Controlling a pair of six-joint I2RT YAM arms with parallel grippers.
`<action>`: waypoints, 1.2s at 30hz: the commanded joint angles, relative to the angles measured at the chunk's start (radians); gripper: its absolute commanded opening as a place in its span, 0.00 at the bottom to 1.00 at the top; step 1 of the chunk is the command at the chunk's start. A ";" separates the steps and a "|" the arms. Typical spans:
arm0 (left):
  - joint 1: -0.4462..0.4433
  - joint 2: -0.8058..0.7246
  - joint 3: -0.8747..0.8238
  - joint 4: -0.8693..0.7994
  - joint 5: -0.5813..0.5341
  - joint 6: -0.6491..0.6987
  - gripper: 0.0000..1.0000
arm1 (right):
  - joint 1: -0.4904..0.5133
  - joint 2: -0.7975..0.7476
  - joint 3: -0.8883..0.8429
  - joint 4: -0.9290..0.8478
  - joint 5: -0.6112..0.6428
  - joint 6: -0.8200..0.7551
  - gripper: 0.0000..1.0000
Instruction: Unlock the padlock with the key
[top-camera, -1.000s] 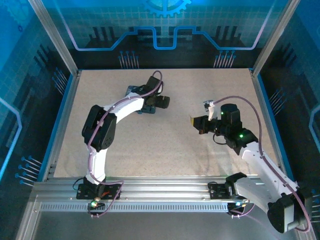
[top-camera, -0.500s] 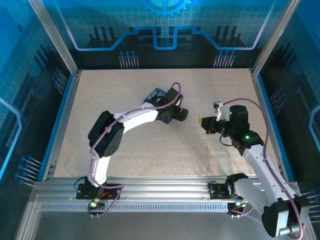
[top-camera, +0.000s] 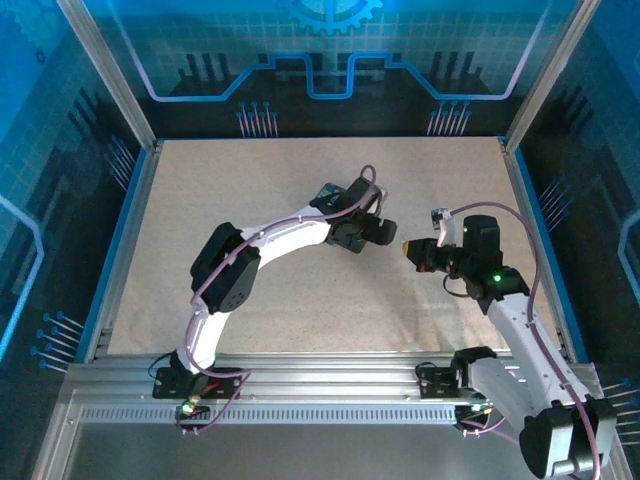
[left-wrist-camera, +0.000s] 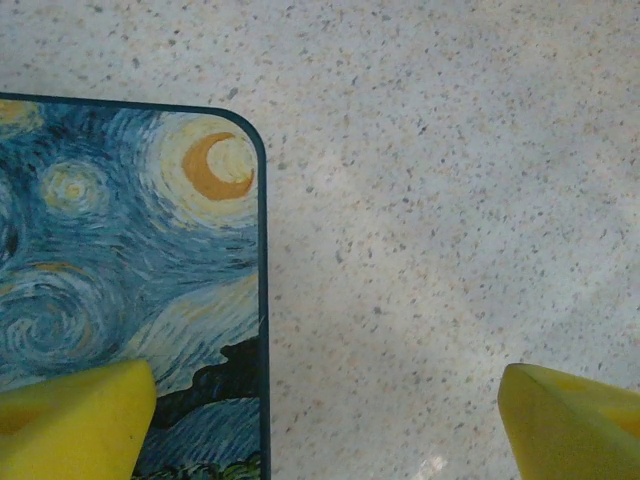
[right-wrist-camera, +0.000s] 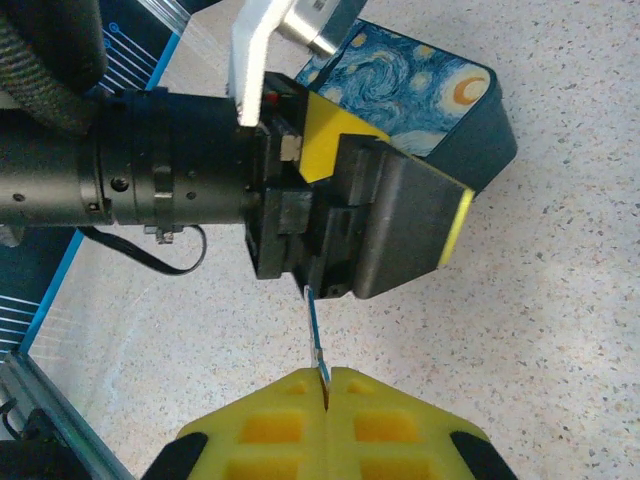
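The speckled bench (top-camera: 300, 310) is carrying both arms' work near its middle. The left arm (top-camera: 270, 235) is reaching from the near left toward the centre, and the right arm (top-camera: 520, 320) is reaching in from the near right, so the two claws are facing each other just apart. A dark blue tin (left-wrist-camera: 120, 260) with a swirly painted lid is lying flat on the bench under the left arm. The left claw (left-wrist-camera: 330, 420) is hanging over the tin's right edge with its yellow pads (left-wrist-camera: 75, 420) spread wide and nothing gripped between them. One pad is sitting over the lid, the other over bare bench. The right claw (right-wrist-camera: 327, 378) is squeezing fully closed on the key (right-wrist-camera: 315, 330), a thin sliver that is sticking out from the pinched fingertips toward the left claw's dark body. Whether the key's tip is touching that body cannot be told.
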 joint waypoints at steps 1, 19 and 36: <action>-0.008 0.053 0.055 -0.059 0.049 -0.008 0.91 | -0.017 -0.015 -0.013 -0.019 -0.028 -0.015 0.00; 0.083 -0.204 -0.058 0.023 0.092 0.008 0.93 | -0.018 0.002 -0.011 0.021 -0.090 -0.022 0.00; 0.258 -0.620 -0.772 0.534 0.275 -0.026 0.97 | 0.124 0.309 0.034 0.293 -0.148 0.069 0.00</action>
